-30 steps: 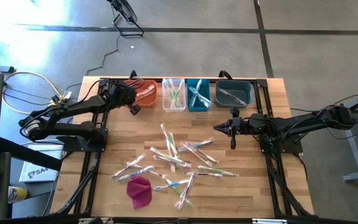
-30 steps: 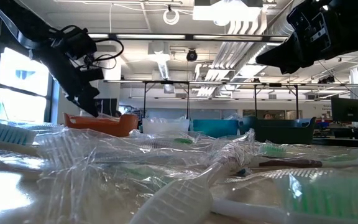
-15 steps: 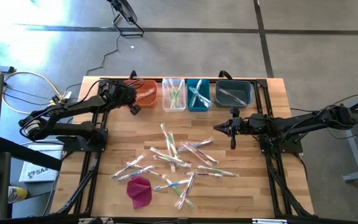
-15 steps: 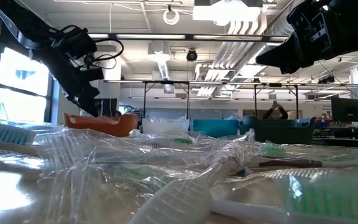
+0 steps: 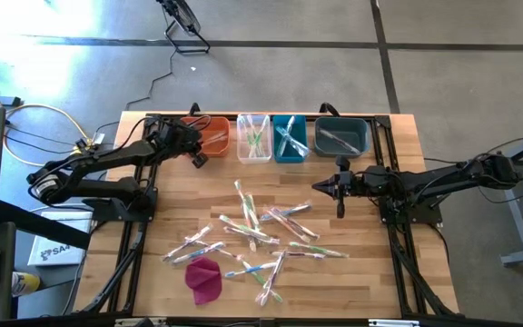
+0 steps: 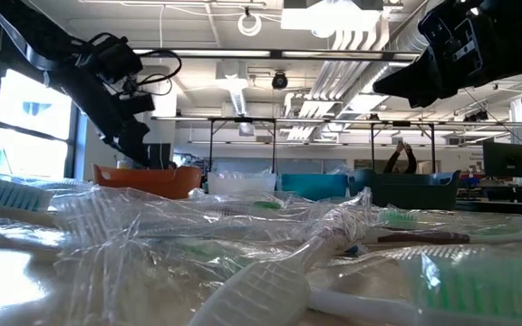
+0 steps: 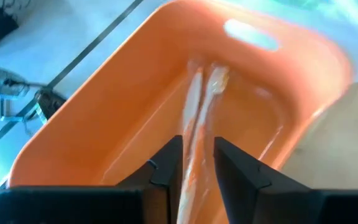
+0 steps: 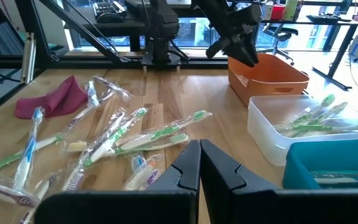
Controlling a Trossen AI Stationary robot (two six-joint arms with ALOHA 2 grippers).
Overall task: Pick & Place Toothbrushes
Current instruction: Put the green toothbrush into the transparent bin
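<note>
Orange bin at the far left of the 4-bin row has the left tool at its near-left corner. Left wrist view: that tool's fingers stand slightly apart with a wrapped pale toothbrush running between them down into the orange bin. Cannot tell whether the fingers are pinching it or have let go; looks like a drop-off in progress, judging by the pose.

Right tool hangs clenched and empty above the counter, just in front of the dark bin.

Progress: partly done. White bin holds a few green-handled brushes, teal bin holds a few, dark bin has at least 1. A loose pile of toothbrushes lies scattered mid-counter, maybe a dozen or more, so most of the sorting looks left.

Toothbrush look: thin sticks in clear crinkly wrappers, shiny and glare-prone, handles green, pink, blue or white. Several overlap and cross in the pile, so wrappers may snag or 2 may lift together. Magenta cloth sits at the pile's near-left edge, not part of the job.

A person shows far off in the room behind.
</note>
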